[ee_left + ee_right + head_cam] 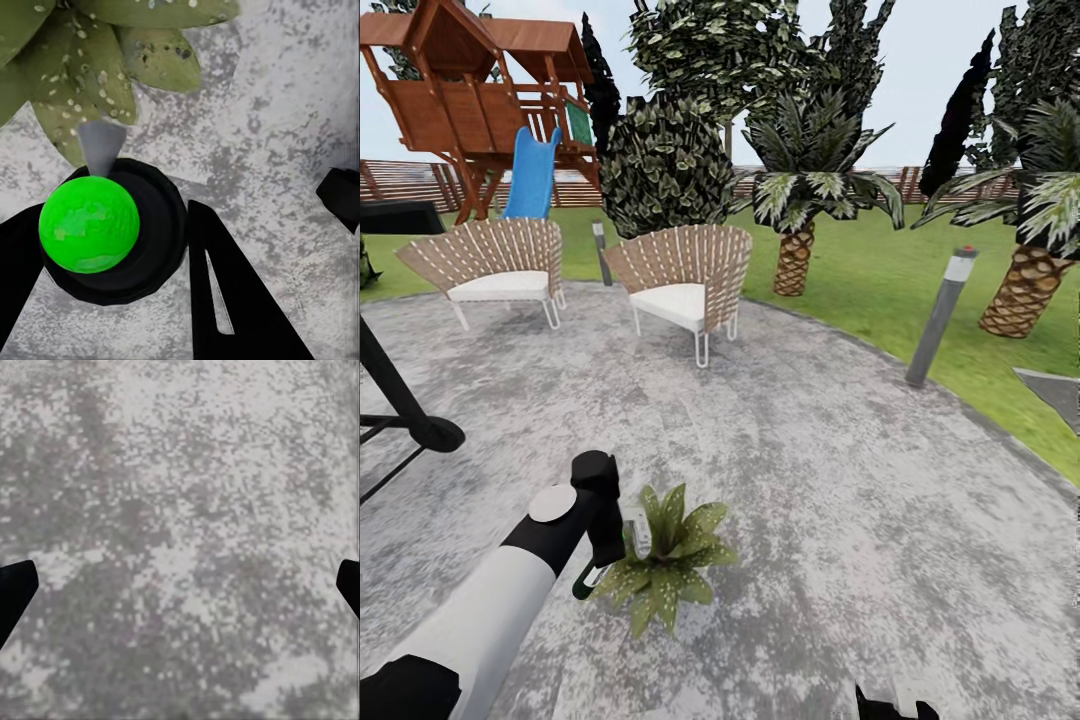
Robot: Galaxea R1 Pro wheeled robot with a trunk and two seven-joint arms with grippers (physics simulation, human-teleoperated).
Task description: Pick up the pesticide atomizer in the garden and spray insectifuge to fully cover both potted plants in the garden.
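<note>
Pesticide atomizer (622, 540) is sitting clamped in left gripper (605, 548), nozzle pointing toward the speckled potted plant (670, 560) on near patio (840, 480). Right gripper (180, 585) is hanging spread apart over bare stone. No readable labels.

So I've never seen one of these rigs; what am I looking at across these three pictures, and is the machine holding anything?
These are simulator renders of a wheeled two-armed robot in a garden. The head view looks down from the robot's head over a round stone patio with two wicker chairs, palms and a playset behind. Its left arm reaches to a speckled potted plant. The other two pictures come from cameras near each claw. The left claw is closed on the pesticide atomizer, seen end-on as a bright green round shape, with the same plant's leaves just beyond. The right claw is open, its fingertips at the picture's edges, over bare patio stone.
</note>
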